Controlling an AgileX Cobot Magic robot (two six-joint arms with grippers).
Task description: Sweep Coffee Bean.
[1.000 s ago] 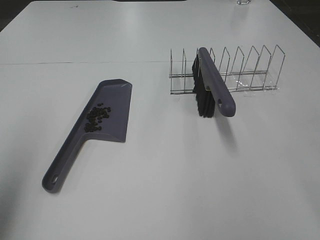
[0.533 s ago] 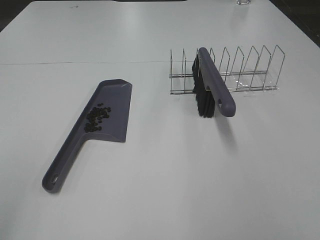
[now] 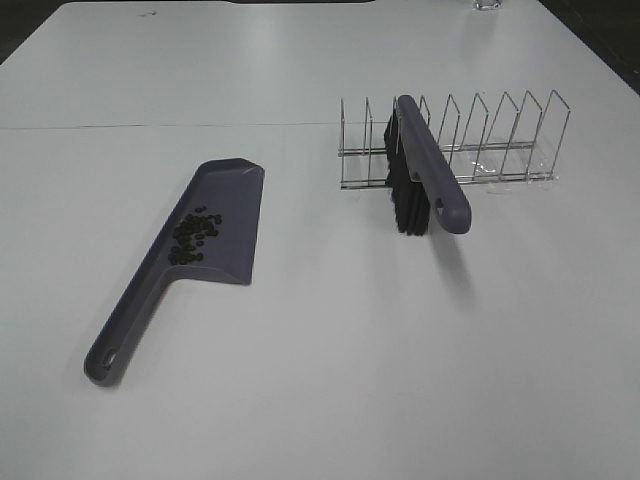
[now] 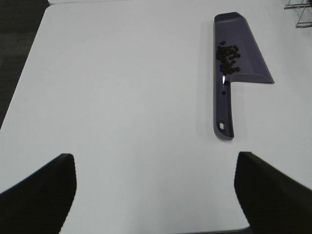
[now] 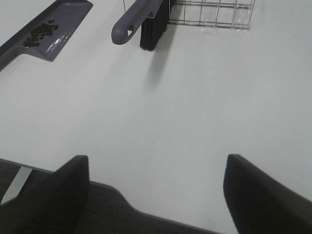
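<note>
coffee bean (image 3: 196,236): tiny dark ovals, loose cluster in the dustpan
dustpan (image 3: 222,190): smooth purple plastic, long handle
left gripper (image 4: 156,195): spread wide, empty
right gripper (image 5: 156,195): spread wide, empty

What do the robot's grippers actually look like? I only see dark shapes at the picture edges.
Little shows. The left gripper appears as two plain black, blunt, wedge-like fingers; the right gripper looks the same, fingers matte black. No cables, markings or arm bodies are visible.
</note>
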